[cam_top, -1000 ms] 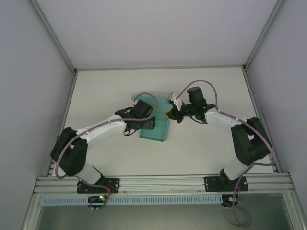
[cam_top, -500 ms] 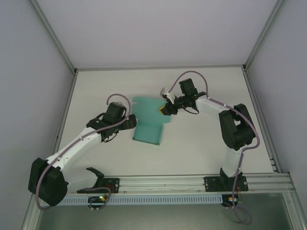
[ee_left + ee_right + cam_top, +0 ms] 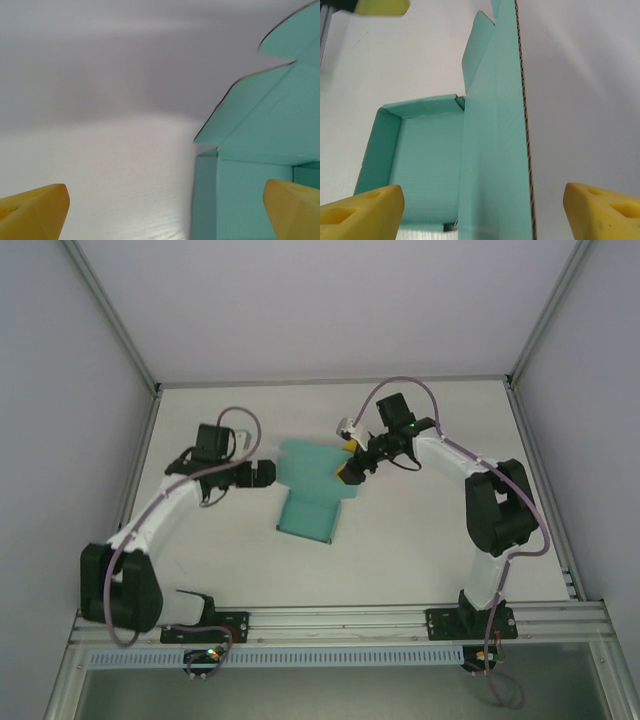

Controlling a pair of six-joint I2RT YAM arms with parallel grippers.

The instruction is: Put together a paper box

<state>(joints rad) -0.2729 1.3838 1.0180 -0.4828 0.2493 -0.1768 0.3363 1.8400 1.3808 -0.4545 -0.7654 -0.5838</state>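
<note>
Status: paper box [image 3: 308, 508] sits mid-bench [image 3: 430, 540], between the two arms, partly built. In the right wrist view the tray [image 3: 427, 155] is formed, with walls up on the left and far sides. The near wall is in view at the bottom of the frame. The lid panel [image 3: 495, 125] stands upright along the tray's right side with its side flap loose. What's left, by my read: fold the lid over the tray and tuck its flaps and tab.

Right end effector [image 3: 347, 462] is at the box's far right corner. Its jaws are spread wide, one on each side of the upright lid panel, and the pads [image 3: 362, 210] are clear of the card on both sides. It grips nothing.

Left end effector [image 3: 262, 473] is just left of the box, fully spread and empty. Its wrist view looks across bare bench with the box at the right of the frame.

Changes against a second ago:
- The left arm was over the box with its end effector on top of it. It has now swung out left, clear of the card.
- The right end effector was closed at the box's right edge. It has since let go and opened.
- The box has slid slightly left and turned a little.
</note>
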